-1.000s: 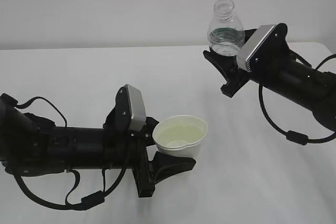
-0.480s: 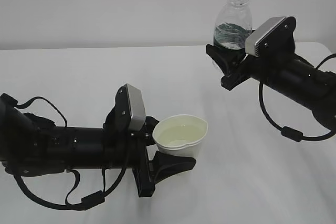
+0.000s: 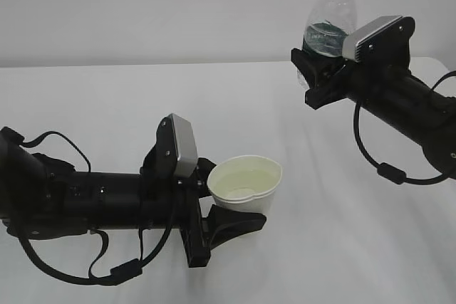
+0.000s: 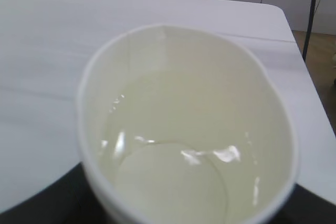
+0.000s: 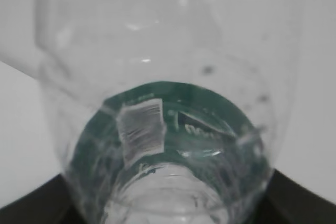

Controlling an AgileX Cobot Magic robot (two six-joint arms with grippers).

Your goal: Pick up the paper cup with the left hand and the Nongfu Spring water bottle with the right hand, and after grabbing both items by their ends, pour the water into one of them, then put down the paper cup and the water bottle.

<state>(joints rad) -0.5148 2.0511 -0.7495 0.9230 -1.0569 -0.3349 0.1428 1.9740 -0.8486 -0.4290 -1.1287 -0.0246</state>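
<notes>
White paper cup [image 3: 246, 187], holding water [image 4: 173, 156], sits upright low over the desk [image 3: 107, 112] in the left end effector [image 3: 228, 208], clamped at its base. Clear bottle [image 3: 329, 19], mouth up, is gripped by the right end effector [image 3: 317, 72], well apart, up and right.

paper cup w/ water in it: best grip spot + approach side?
Grip the paper cup low on its tapered wall, coming in level from the side, as the left gripper has it now. It stands upright with water inside, so a side grip should keep it level. The open mouth and thin rolled rim would likely deform under a top grip.
</notes>
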